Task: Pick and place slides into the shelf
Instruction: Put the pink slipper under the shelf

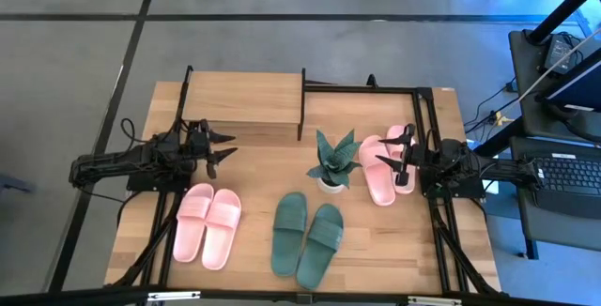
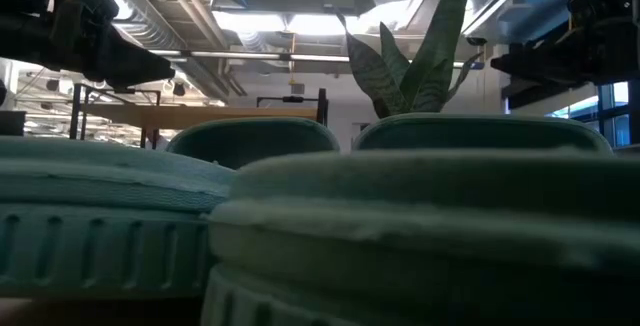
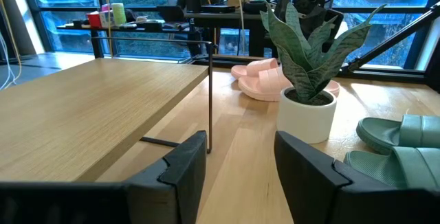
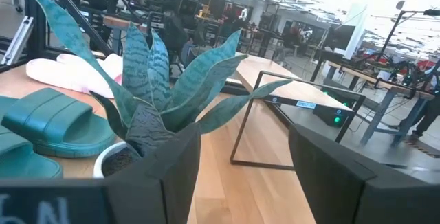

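The shelf (image 1: 242,99) stands on thin black legs at the table's far side, left of centre; nothing lies on its wooden top board (image 3: 89,114). One pale pink pair (image 1: 208,223) lies flat near the left, and the dark green pair (image 1: 307,234) lies at the near centre. The other pink pair (image 1: 387,165) lies to the right, and it shows in the left wrist view (image 3: 265,80) beyond the plant. My left gripper (image 1: 223,148) is open, raised just near of the shelf. My right gripper (image 1: 392,148) is open, raised over the right pink pair.
A spiky green plant in a white pot (image 1: 333,163) stands between the green pair and the right pink pair, also seen in the left wrist view (image 3: 309,80). A black metal frame (image 1: 427,109) rims the table's far right. The green slides (image 2: 400,216) fill the low view.
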{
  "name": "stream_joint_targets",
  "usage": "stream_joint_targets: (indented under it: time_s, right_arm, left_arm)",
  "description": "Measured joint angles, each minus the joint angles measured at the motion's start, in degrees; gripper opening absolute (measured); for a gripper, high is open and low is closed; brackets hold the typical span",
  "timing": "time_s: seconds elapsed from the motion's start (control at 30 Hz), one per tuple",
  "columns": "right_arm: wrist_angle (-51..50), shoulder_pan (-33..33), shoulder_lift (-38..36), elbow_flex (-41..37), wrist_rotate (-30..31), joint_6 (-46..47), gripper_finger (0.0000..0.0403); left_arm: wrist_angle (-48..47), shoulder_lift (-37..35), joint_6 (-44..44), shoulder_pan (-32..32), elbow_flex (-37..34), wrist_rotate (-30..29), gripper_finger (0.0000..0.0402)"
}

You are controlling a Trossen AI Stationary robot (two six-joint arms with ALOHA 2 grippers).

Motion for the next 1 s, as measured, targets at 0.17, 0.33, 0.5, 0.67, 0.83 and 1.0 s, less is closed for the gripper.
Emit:
stream_joint_targets:
  time_s: [0.17,0.33,0.5,0.67,0.83,1.0]
  right_arm:
    - [0.5,0.0,0.0,0.0,0.0,4.2,0.0221]
    - [1.5,0.0,0.0,0.0,0.0,7.3,0.0221]
    - [1.4,0.0,0.0,0.0,0.0,9.0,0.0221]
    - [1.4,0.0,0.0,0.0,0.0,9.1,0.0221]
    - [1.4,0.0,0.0,0.0,0.0,10.0,0.0221]
    - [1.4,0.0,0.0,0.0,0.0,13.5,0.0221]
  left_arm:
    - [0.0,0.0,0.0,0.0,0.0,0.0,0.0163]
    - [0.0,0.0,0.0,0.0,0.0,0.0,0.0163]
    - [0.0,0.0,0.0,0.0,0.0,0.0,0.0163]
    - [0.0,0.0,0.0,0.0,0.0,0.0,0.0163]
    - [0.2,0.0,0.0,0.0,0.0,0.0,0.0163]
    - [0.3,0.0,-0.4,0.0,0.0,0.0,0.0163]
